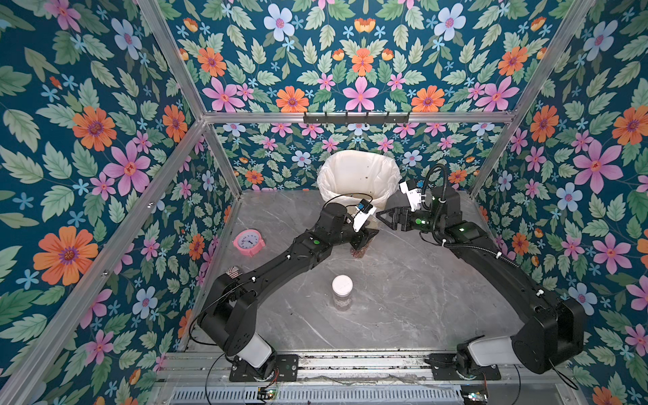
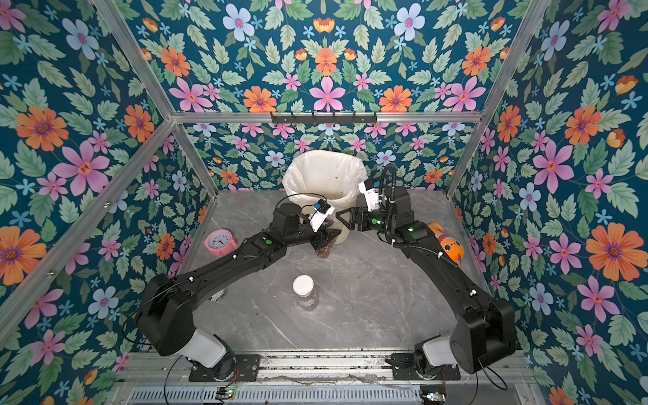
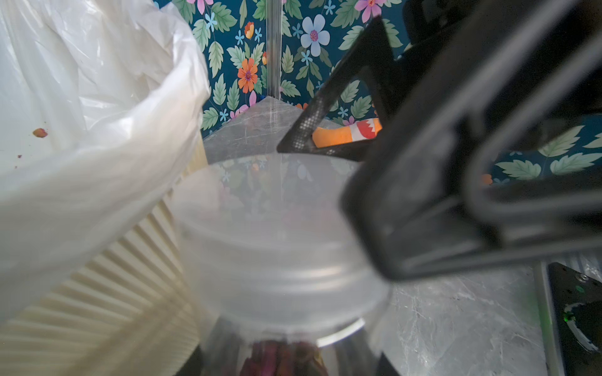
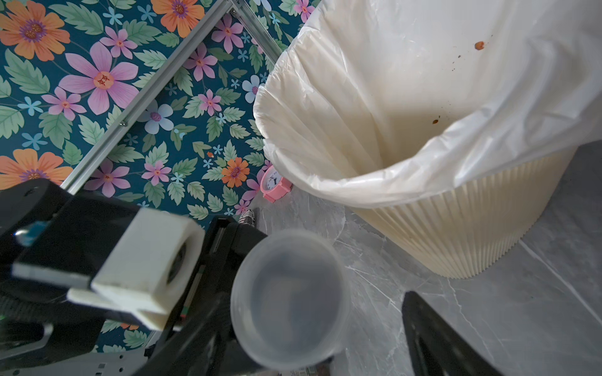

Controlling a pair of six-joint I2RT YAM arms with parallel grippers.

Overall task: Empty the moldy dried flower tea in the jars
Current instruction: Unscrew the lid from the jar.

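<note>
Unlidding step: the left gripper (image 1: 365, 241) clamps the jar (image 1: 360, 252). The right gripper (image 1: 382, 218), jaws spread, should grip its lid (image 4: 286, 299)

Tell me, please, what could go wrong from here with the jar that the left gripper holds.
1. The held jar in the left gripper is beside the bin, not over its opening; once opened, the tea could spill on the table.
2. The right gripper stands open by the translucent lid; an off-centre close may slip or twist the jar askew.
</note>
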